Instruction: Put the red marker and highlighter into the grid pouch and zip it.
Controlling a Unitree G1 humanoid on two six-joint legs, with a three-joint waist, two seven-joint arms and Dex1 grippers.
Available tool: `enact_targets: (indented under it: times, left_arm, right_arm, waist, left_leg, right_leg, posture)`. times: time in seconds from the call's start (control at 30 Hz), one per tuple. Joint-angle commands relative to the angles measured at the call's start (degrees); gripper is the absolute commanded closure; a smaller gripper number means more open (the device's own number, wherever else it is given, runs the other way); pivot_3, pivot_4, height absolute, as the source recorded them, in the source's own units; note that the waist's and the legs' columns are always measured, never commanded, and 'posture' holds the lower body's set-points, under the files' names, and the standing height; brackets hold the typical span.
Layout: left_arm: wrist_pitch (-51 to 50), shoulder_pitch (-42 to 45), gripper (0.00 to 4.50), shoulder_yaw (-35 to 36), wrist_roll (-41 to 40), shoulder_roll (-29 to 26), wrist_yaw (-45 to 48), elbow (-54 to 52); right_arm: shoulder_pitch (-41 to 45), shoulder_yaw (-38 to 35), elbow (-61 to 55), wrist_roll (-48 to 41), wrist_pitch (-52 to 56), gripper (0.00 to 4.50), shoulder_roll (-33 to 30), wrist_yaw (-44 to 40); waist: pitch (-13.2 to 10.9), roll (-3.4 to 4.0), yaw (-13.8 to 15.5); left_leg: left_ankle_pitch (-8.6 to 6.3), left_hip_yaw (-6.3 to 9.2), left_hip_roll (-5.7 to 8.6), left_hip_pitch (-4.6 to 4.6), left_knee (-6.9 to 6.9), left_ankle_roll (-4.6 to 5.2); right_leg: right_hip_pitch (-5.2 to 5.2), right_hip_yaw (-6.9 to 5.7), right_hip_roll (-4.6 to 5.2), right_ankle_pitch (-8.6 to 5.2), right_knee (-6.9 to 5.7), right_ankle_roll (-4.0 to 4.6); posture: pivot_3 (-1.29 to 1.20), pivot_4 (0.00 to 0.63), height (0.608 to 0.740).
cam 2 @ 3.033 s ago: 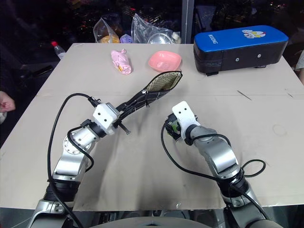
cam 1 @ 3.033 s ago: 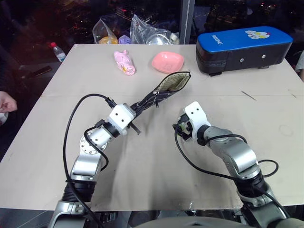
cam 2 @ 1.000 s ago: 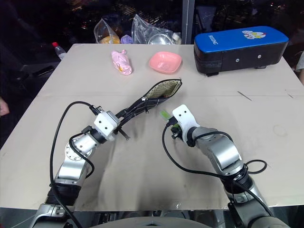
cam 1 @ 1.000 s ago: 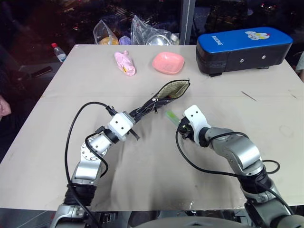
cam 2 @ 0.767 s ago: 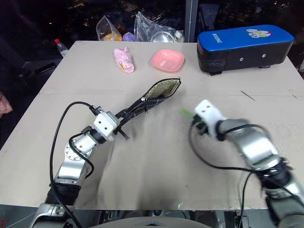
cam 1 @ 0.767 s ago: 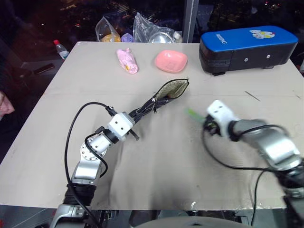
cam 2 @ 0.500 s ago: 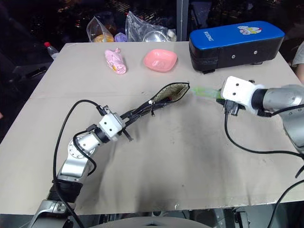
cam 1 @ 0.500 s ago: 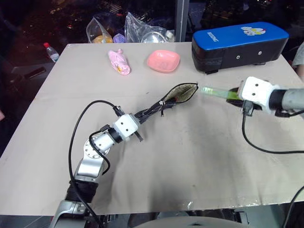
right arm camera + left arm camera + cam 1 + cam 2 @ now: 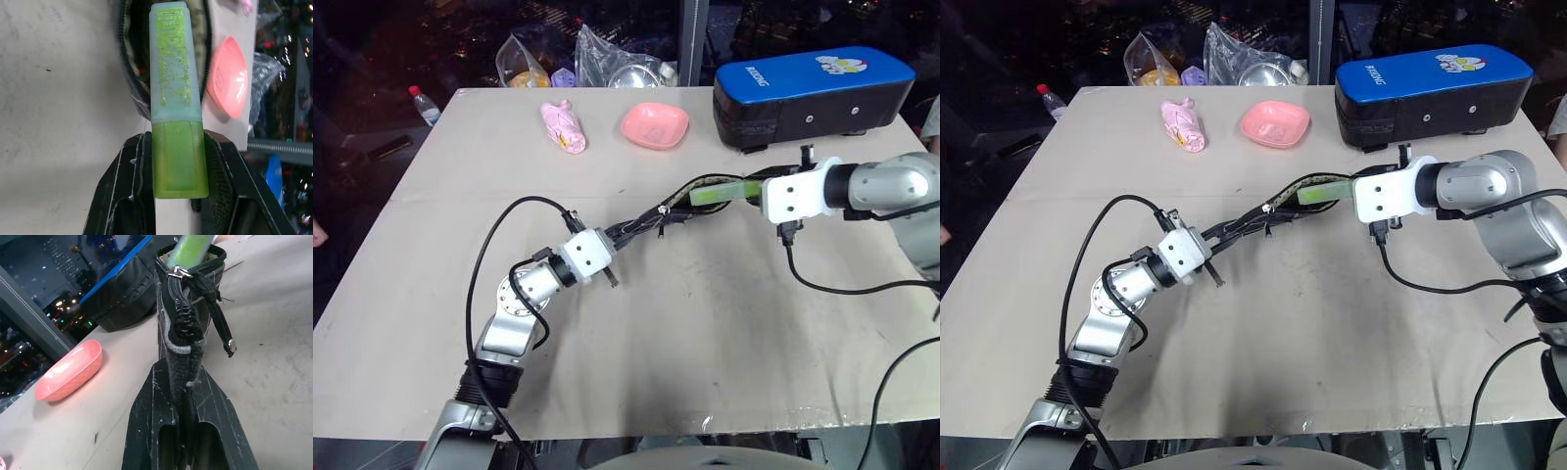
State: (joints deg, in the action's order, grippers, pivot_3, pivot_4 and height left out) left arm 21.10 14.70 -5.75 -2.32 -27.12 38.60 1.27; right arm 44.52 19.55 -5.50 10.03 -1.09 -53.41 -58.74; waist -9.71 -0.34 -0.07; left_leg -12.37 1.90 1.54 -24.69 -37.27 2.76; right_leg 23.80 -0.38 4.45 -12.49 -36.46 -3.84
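The highlighter [image 9: 176, 117] sits barrel-first at the open mouth of the grid pouch [image 9: 651, 219], clamped in the right gripper [image 9: 178, 196]. The left gripper [image 9: 183, 396], at the pouch's eight o'clock, pinches its closed end, lifting the mouth for insertion. The barrel's embossed lettering is unreadable.

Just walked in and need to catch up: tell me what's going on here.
The left gripper is shut on the closed end of the grid pouch, holding it up off the table. The right gripper holds the highlighter, barrel first, at the pouch's open mouth. A red object shows inside the pouch; the zipper is still open.
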Motion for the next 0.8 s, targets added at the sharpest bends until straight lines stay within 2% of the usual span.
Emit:
enact_targets:
  times: [0.03,0.27,0.47,0.5,0.67,0.7,0.8]
  left_arm:
    - [-0.08,0.70,4.50,-0.59,-0.09,0.20,0.14,-3.75]
    - [-0.49,1.40,4.50,-2.39,0.08,0.49,0.91,-4.87]
    - [-1.14,2.28,4.50,-2.61,0.06,1.42,1.00,-4.66]
    - [-1.28,2.32,4.50,-2.58,0.06,1.55,0.98,-4.59]
    - [-2.40,1.97,4.50,-2.53,-0.08,2.12,0.57,-4.77]
    - [-2.65,1.85,4.50,-2.50,-0.06,2.18,0.40,-4.72]
    - [-2.89,1.58,4.50,-2.21,0.18,2.30,-0.24,-4.25]
  right_arm:
    - [2.69,0.83,0.67,2.73,-4.26,3.73,1.71,-0.93]
    - [6.40,3.87,2.76,5.31,-7.58,3.73,9.57,-2.05]
    - [5.43,3.29,5.02,5.89,-8.74,3.73,12.44,-1.72]
    - [5.13,2.87,5.06,5.70,-8.51,2.68,12.48,-1.77]
    - [3.46,-3.70,2.28,-0.82,-0.20,0.37,11.67,-2.31]
    - [3.04,-6.68,-0.18,-4.77,5.70,0.08,11.22,-3.28]
    - [-0.26,-16.28,-11.06,-17.92,26.05,0.08,11.02,-3.30]
  waist:
    - [0.00,0.00,0.01]
    - [0.00,0.00,-0.18]
    - [0.00,0.00,0.51]
    - [0.00,0.00,0.63]
    - [0.00,0.00,0.88]
    - [0.00,0.00,0.87]
    - [0.00,0.00,0.93]
  left_leg:
    - [0.00,0.00,0.00,0.00,0.00,0.00]
    - [0.01,0.00,0.00,0.01,0.00,-0.01]
    - [0.01,0.02,0.12,0.01,-0.04,-0.01]
    - [0.01,0.02,0.12,0.02,-0.04,-0.01]
    - [0.01,0.04,0.14,0.02,-0.09,-0.01]
    - [0.01,0.04,0.14,0.01,-0.09,-0.01]
    - [0.01,0.07,0.13,0.00,-0.10,0.00]
  right_leg:
    - [0.00,0.00,0.00,0.00,0.00,0.00]
    - [0.03,0.01,-0.04,0.00,-0.07,0.01]
    - [0.02,0.01,0.02,0.01,-0.11,0.00]
    - [0.02,0.01,0.02,0.01,-0.13,0.00]
    - [0.02,0.00,0.03,0.01,-0.21,0.00]
    - [0.02,0.00,0.04,0.01,-0.23,0.00]
    - [0.02,0.00,0.06,0.01,-0.24,0.00]
  posture:
    - [0.00,0.150,0.726]
    - [0.00,0.150,0.726]
    - [0.00,0.150,0.726]
    - [0.00,0.150,0.726]
    - [0.00,0.150,0.726]
    - [0.00,0.150,0.726]
    - [0.00,0.150,0.726]
